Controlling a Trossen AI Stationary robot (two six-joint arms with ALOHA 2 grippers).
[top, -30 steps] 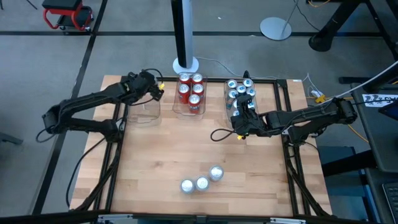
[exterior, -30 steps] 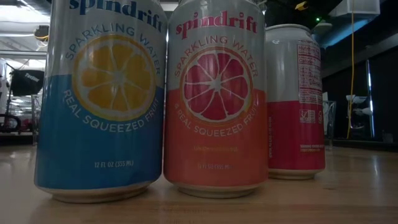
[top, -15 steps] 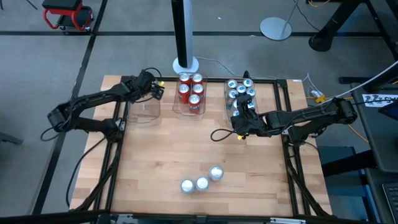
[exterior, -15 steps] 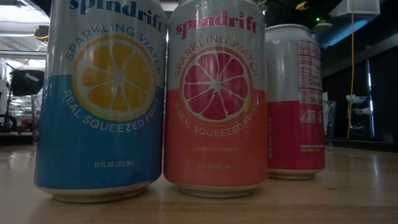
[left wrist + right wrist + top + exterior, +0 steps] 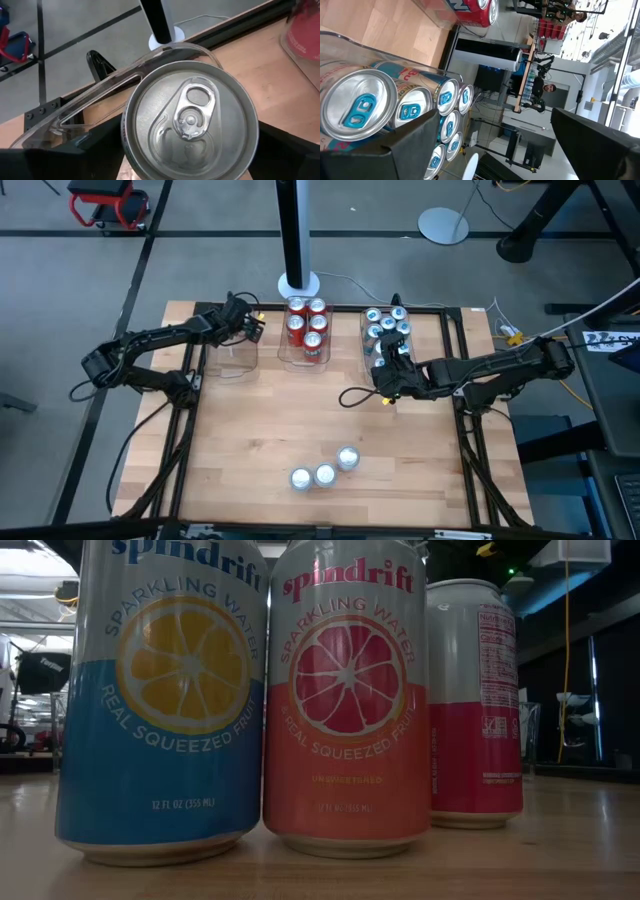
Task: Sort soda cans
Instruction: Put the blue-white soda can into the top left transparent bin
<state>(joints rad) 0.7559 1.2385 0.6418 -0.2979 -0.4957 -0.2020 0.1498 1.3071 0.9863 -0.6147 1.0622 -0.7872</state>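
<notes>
Left tool releases a silver-topped can into the empty clear tray; next, lift away. Right tool waits, fingers spread, holding nothing.

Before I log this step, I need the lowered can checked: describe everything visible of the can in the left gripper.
The can shows only its silver metal top: round rim, unopened pull tab, no dents. It stands upright between the left gripper fingers, in the clear tray at the table's far left. Its body colour is hidden.
</notes>
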